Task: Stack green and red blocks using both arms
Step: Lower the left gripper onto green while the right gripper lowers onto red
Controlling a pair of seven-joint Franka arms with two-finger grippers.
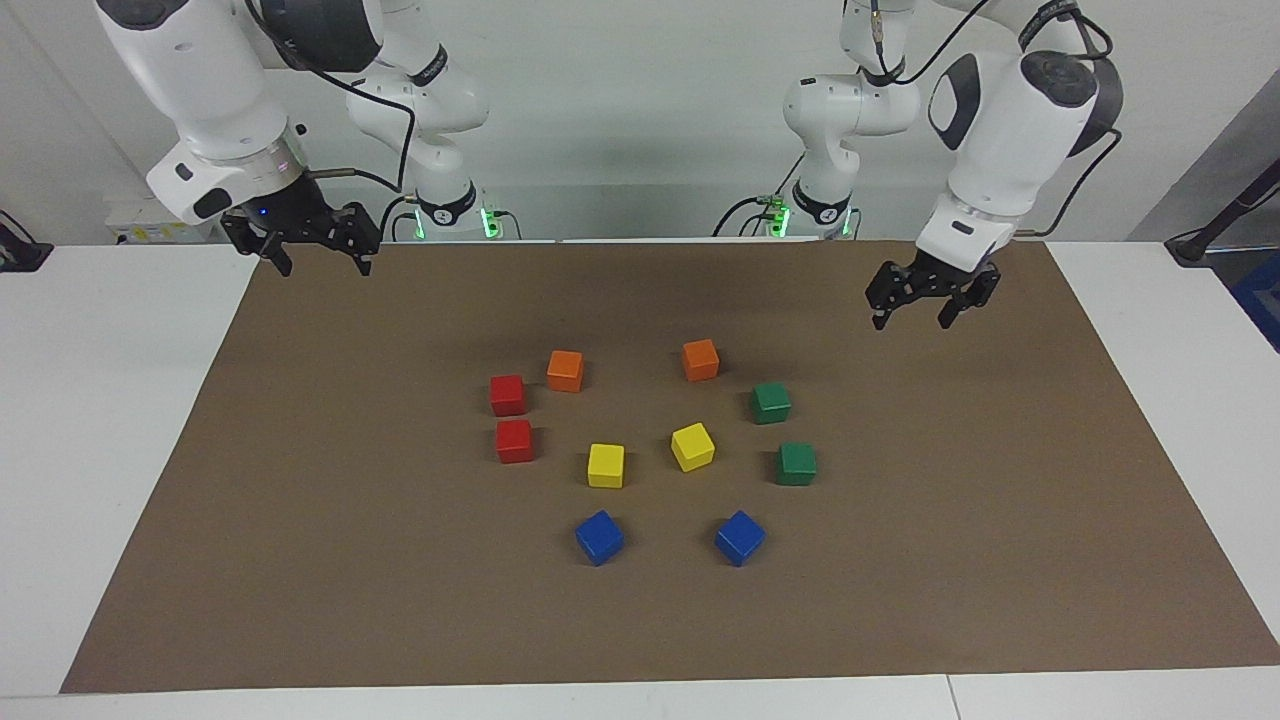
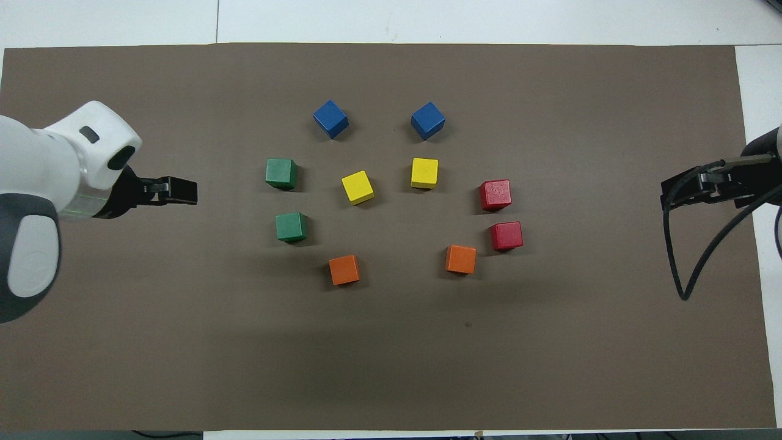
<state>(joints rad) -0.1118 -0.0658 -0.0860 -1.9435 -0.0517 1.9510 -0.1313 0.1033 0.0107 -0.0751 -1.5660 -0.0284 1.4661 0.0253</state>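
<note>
Stacking not yet begun: every cube sits singly on the brown mat [image 1: 300,560].

White wall and white table [image 1: 100,400] frame the mat, which covers most of the tabletop. The left gripper [image 1: 920,305] hangs over bare mat at the left arm's end, fingers spread and empty; the right gripper [image 1: 315,248] hangs over the mat's edge at the right arm's end, likewise spread and empty. Both green blocks [image 1: 771,402] [image 1: 796,463] lie toward the left arm's end, both red blocks [image 1: 507,394] [image 1: 514,440] toward the right arm's. Orange cubes [image 1: 565,370], yellow cubes [image 1: 605,465] and blue cubes [image 1: 599,537] lie between them. All picking and placing remains.
</note>
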